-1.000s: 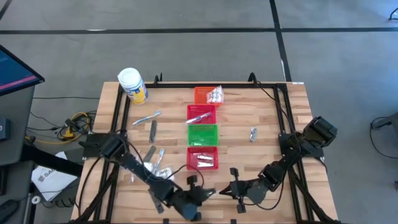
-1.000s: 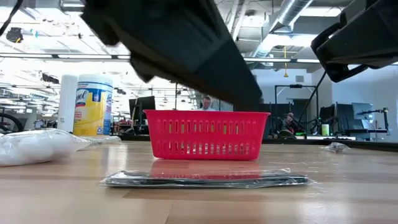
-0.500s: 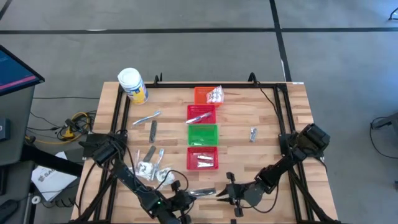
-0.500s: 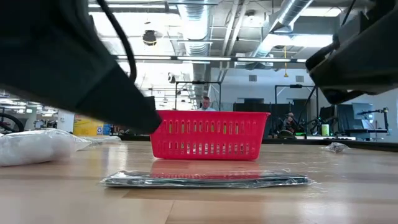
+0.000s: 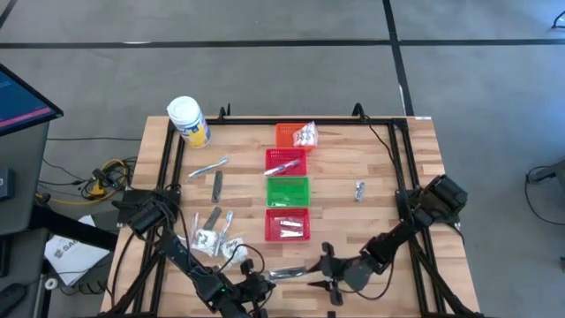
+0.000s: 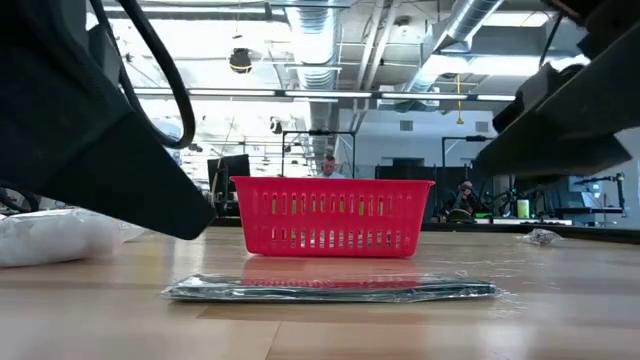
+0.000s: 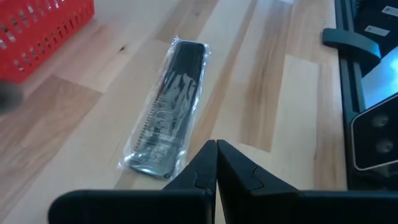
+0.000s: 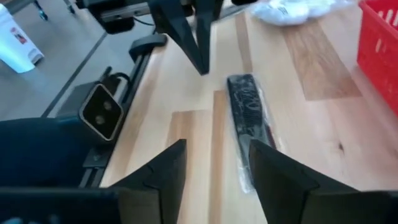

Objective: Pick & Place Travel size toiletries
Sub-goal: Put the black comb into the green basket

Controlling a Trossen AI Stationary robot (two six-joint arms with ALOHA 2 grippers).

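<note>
- Wrapped comb (image 5: 287, 273), a dark flat strip in clear film, lies flat on the bare wood between the two grippers, just ahead of each, touched by neither; it sits on the near side of the red basket (image 5: 288, 224).
- Right gripper (image 8: 211, 158) stands with its fingers parted and empty, the comb's near end just beyond the gap; left gripper (image 7: 216, 163) is pressed shut with nothing in it, its tips pointing at the comb's end.
- Judged step: approach for a pick by the right arm; the next move calls for coming forward and down so the fingers straddle the thin strip, then closing low against the wood, since the film looks slippery.
- Low view shows how flat the comb (image 6: 330, 290) lies and that the basket (image 6: 332, 216) stands behind it; it also shows both grippers' fingers.
- Wrist views show the comb's teeth and crinkled wrap; the high view shows more toiletries (image 5: 214, 238) farther off, beyond the left gripper.
</note>
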